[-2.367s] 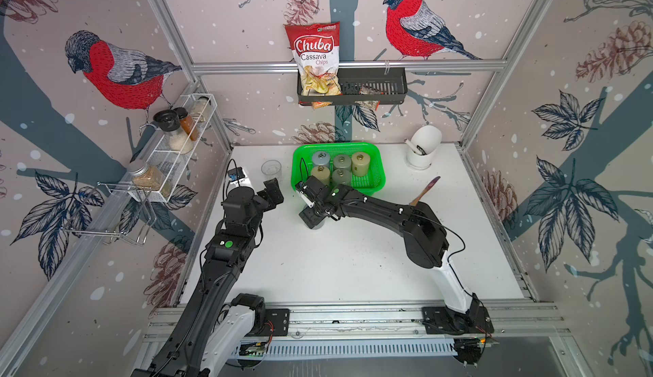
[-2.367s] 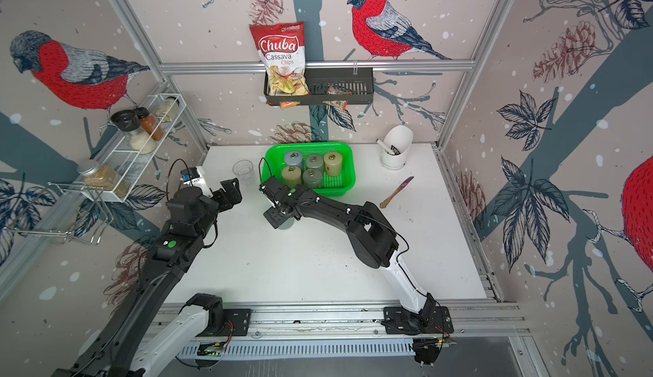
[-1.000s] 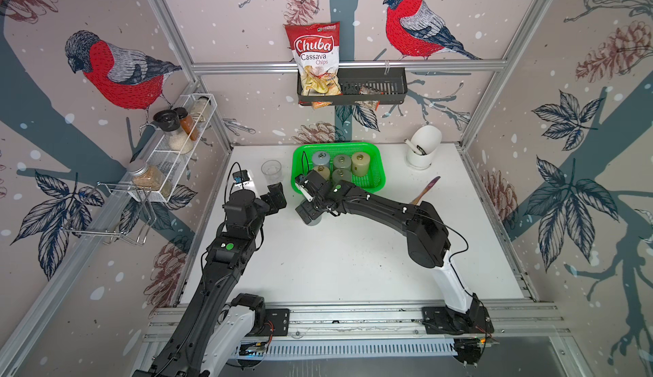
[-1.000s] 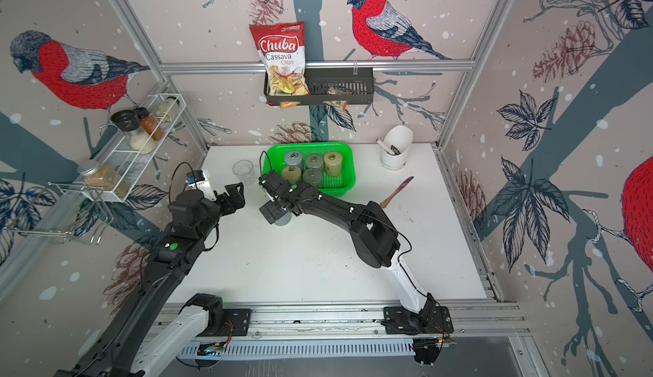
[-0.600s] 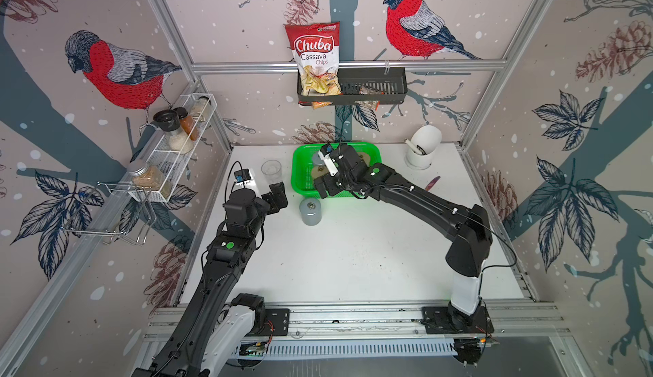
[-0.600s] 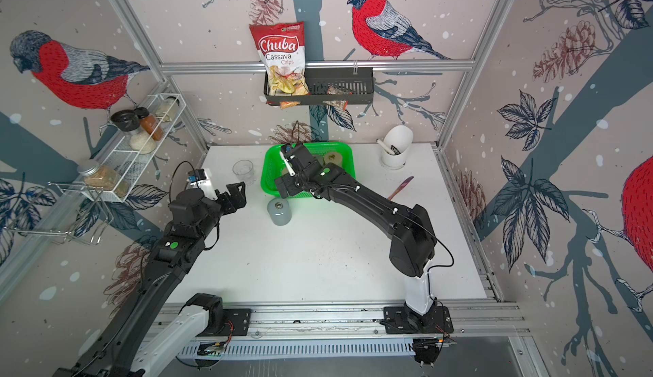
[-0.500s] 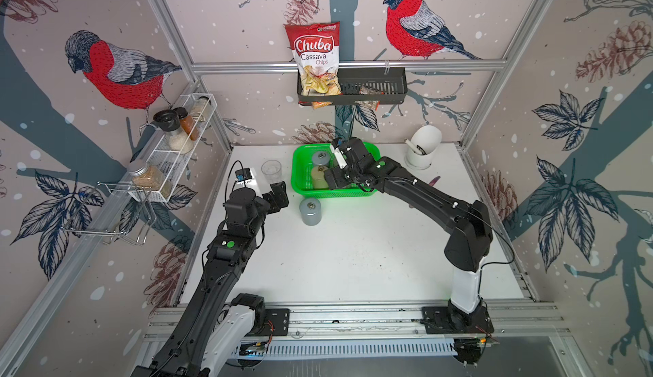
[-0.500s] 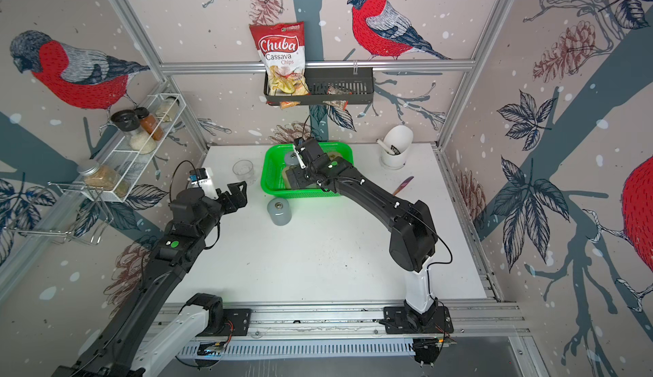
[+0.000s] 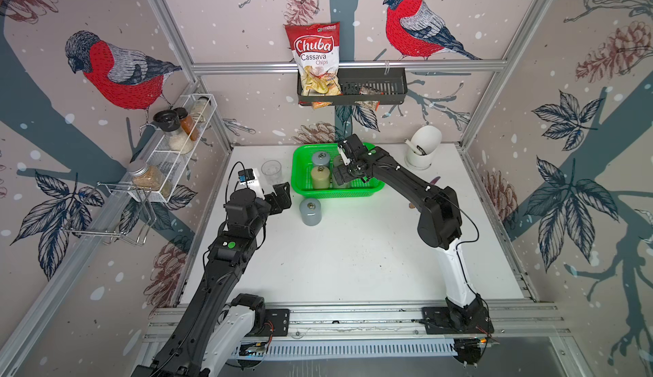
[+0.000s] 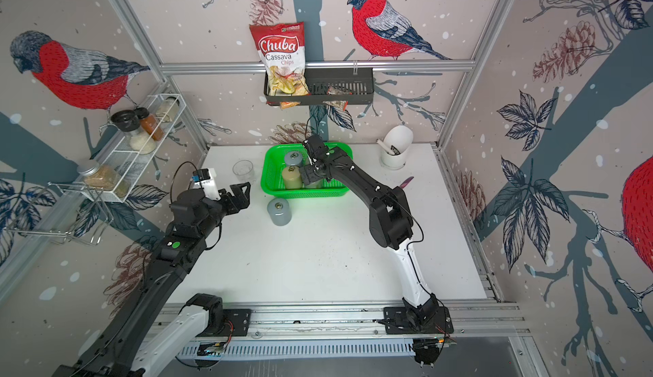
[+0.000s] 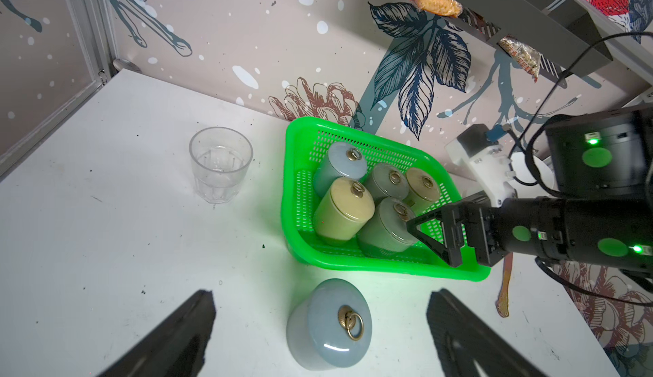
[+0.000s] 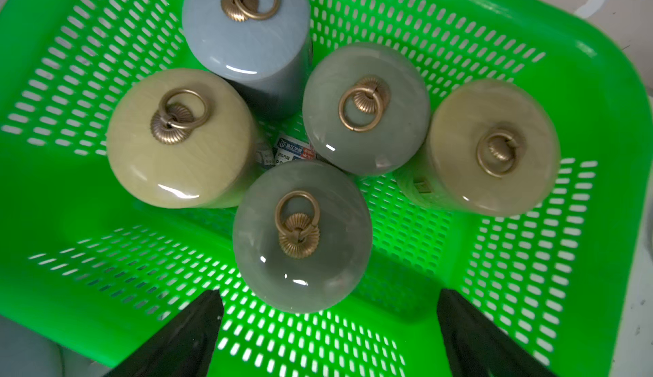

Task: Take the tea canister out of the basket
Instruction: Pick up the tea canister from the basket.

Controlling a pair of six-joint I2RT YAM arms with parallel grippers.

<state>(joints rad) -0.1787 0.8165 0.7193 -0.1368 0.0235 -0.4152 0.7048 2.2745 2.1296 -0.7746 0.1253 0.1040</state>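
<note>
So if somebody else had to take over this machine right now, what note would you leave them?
Grippers: the left gripper is open and empty, hovering near the basket corner. The right gripper is open and empty, above the basket, by the nearest grey-green canister.
Done: one grey-blue canister stands upright on the table, just outside the basket.
Left: five canisters are in the basket. If more must come out, the grey-green canister looks like the likely next pick.

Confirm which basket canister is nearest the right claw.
The darker grey-green canister, just ahead of the open right claw; the other four in the basket stand farther back.
</note>
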